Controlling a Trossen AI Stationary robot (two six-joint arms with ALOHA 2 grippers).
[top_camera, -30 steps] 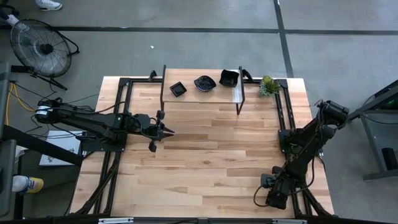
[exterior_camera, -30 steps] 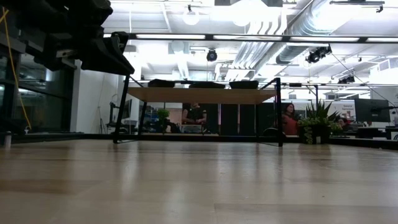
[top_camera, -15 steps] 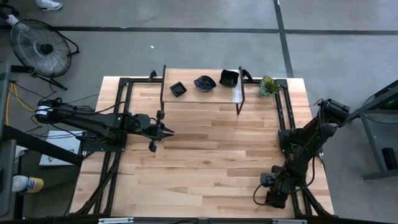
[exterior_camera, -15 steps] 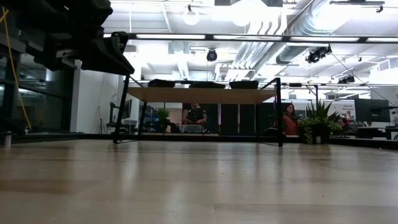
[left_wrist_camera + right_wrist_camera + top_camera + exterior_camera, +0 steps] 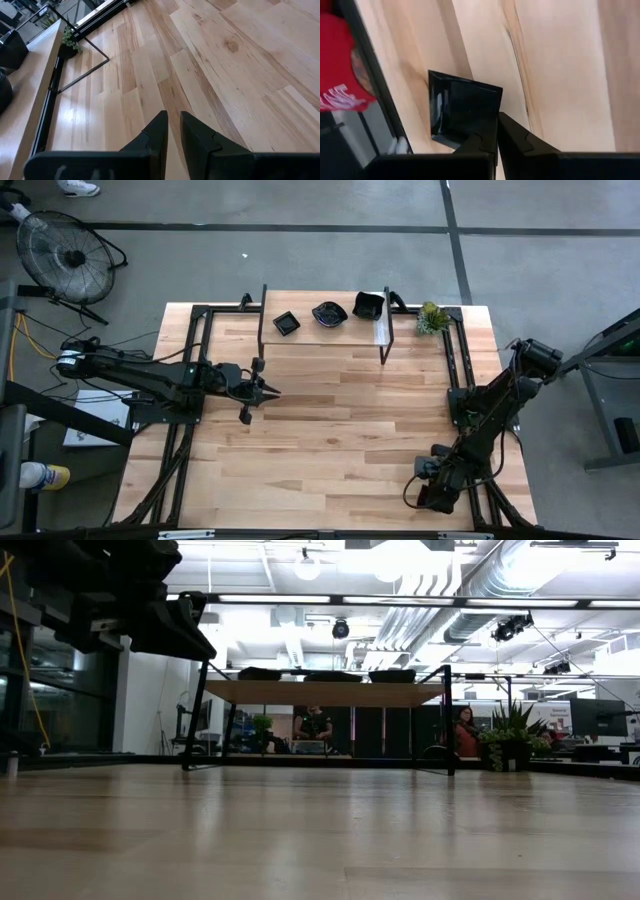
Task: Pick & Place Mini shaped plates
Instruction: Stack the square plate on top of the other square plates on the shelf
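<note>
Three glossy black mini shaped plates rest on a raised wooden shelf (image 5: 305,332) at the table's far edge: a square one (image 5: 286,323), a wavy one (image 5: 329,313) and a deeper one (image 5: 368,305). A fourth, square black plate (image 5: 462,107) shows in the right wrist view. My right gripper (image 5: 432,485) (image 5: 497,121) is near the table's near right corner, shut on that plate. My left gripper (image 5: 272,391) (image 5: 173,116) hovers part open over bare wood left of the table's middle, holding nothing. My right gripper pinches the square plate by one side rim (image 5: 499,102), close to a corner. One finger (image 5: 482,137) lies over the plate's inner face and the other (image 5: 520,137) outside it. The plate stands tilted ahead of the fingers; whether it is off the table does not show.
A small green plant (image 5: 432,318) stands at the shelf's right end. Black frame rails run along the table's left and right sides (image 5: 452,370). A red thing with white lettering (image 5: 340,75) lies beyond the rail near my right gripper. People sit in the room behind (image 5: 465,730).
</note>
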